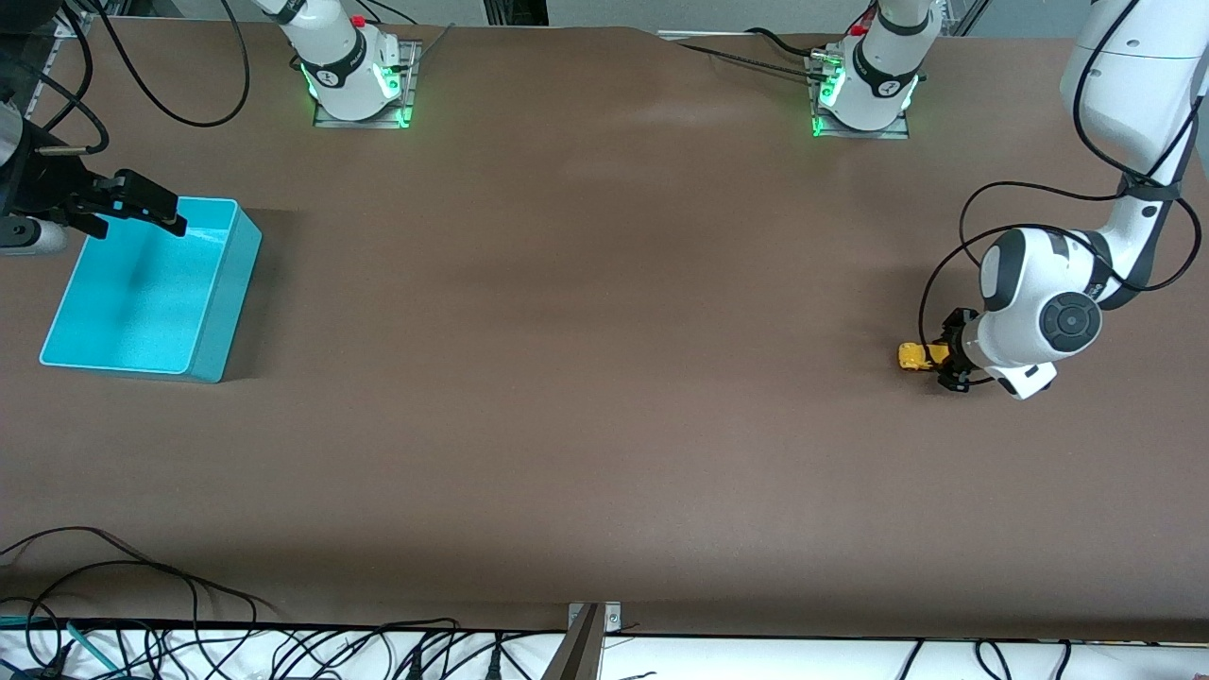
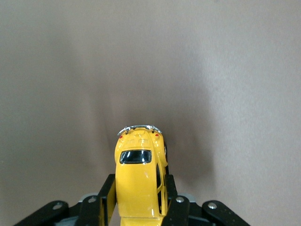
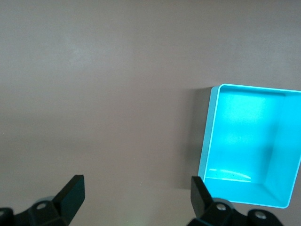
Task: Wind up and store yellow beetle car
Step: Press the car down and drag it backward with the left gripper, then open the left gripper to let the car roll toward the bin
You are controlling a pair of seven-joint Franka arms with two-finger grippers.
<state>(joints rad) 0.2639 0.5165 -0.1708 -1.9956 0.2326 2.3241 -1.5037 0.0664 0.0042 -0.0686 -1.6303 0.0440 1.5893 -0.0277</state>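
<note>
A brown table [image 1: 604, 378] fills the front view. At the left of the frame a teal bin [image 1: 151, 293] is seen, open and with nothing visible inside. Loose black cables [image 1: 142, 623] are strung along the lower left edge, off the tabletop. Nothing is seen on the wide stretch of brown surface between the bin and the right of the frame.

The right gripper [image 1: 142, 210] is held over the upper left corner of the bin, at the left edge of the frame; its fingers [image 3: 70, 195] are spread wide apart with nothing between them, and the arm is waiting there.

At the right of the frame, a little below mid-height, the yellow beetle car [image 1: 916, 356] is found at the table surface, well apart from the bin. The left gripper [image 1: 949, 359] is clenched on it. In the left wrist view the car [image 2: 138, 179] is shown at lower centre, gripped on both flanks by the black fingers [image 2: 175, 207]; one rounded end with its chrome bumper projects past the fingertips.
</note>
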